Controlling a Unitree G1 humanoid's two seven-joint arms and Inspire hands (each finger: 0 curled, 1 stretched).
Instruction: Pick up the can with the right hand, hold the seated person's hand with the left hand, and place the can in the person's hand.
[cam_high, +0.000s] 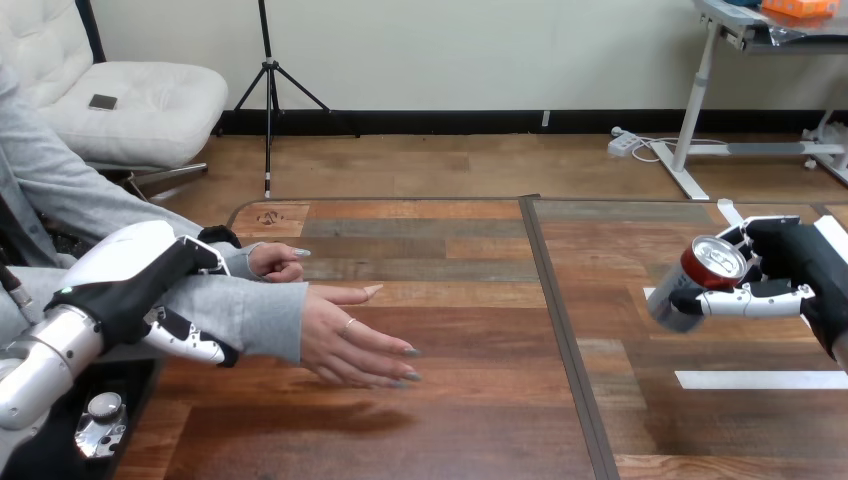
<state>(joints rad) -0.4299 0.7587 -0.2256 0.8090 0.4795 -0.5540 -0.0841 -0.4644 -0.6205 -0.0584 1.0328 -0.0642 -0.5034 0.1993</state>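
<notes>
The wooden table (450, 430) lies in front of me, and a dark seam (562, 340) divides it into a left part and a right part. My left arm (40, 355) comes in from the lower left. The person's forearm (255, 312), in a grey sleeve, reaches from the left side over the left part of the table. My left hand (140, 280) is closed around this forearm, a little behind the wrist: the back of my hand lies on top of the sleeve and my fingers (190, 343) curl under it. The person's hand (350, 340) is flat and free, with the fingers stretched toward the seam, just above the wood. A second hand of the person (275, 262) rests behind it, near the sleeve. At the right edge my right hand (795, 262) grips the can (700, 285), with my fingers curled around its body. The can is red and silver, it is tilted with its top toward the right and upward, and it is held in the air over the right part of the table, well apart from the person's hand. A white tape strip (760, 380) lies on the wood under it.
</notes>
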